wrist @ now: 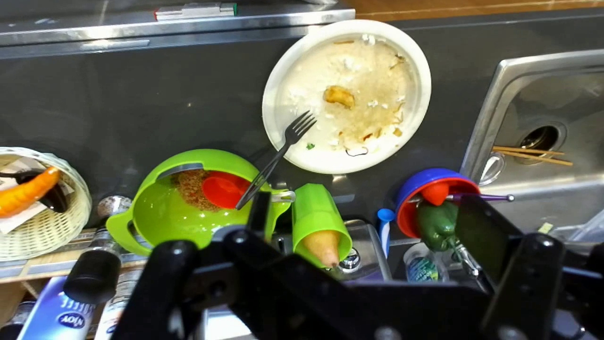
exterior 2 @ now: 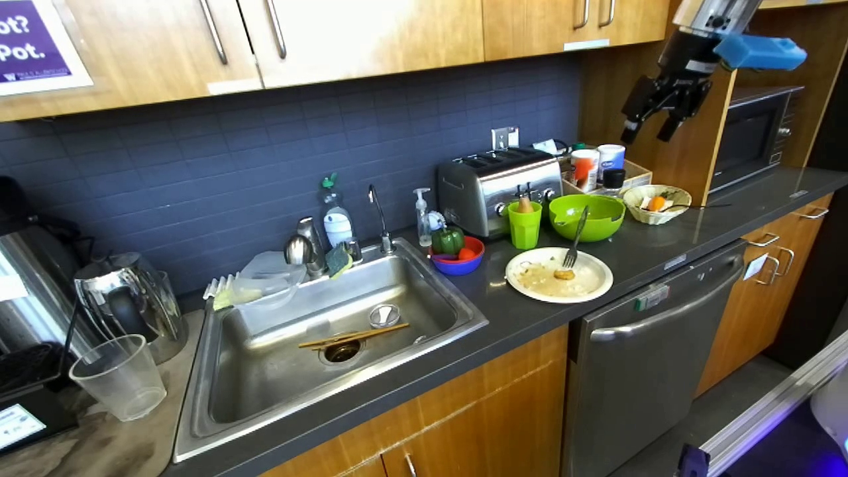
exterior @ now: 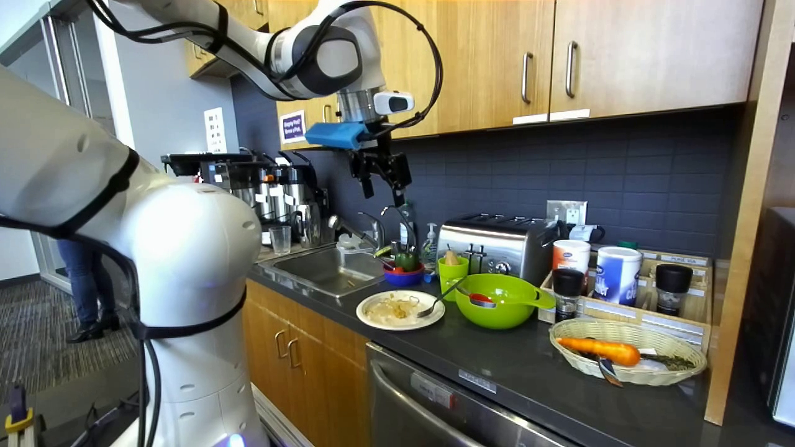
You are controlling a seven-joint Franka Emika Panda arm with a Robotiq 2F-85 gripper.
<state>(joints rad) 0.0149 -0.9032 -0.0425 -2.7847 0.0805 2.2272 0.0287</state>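
Observation:
My gripper (exterior: 384, 194) is open and empty, high above the counter; it also shows in an exterior view (exterior 2: 647, 136) and the wrist view (wrist: 368, 217). Between its fingers in the wrist view are a green cup (wrist: 314, 205) holding a pear (wrist: 323, 245), and a blue-and-red bowl (wrist: 415, 184) with a green pepper (wrist: 435, 226). A green bowl (wrist: 167, 215) holds a red cup-like thing (wrist: 224, 189). A dirty white plate (wrist: 273, 101) lies nearby. A black fork (wrist: 283, 148) reaches from the plate to the green bowl. A wicker basket (exterior: 667, 372) holds an orange carrot (exterior: 599, 349).
A steel toaster (exterior: 497, 242) stands against the wall behind the cup. A sink (exterior 2: 265, 371) with chopsticks (exterior 2: 354, 336) lies beside the plate. Wooden cabinets (exterior: 490, 56) hang above. A wooden organizer (exterior: 695, 295) holds canisters and shakers. A microwave (exterior 2: 748, 139) stands beyond a wooden panel.

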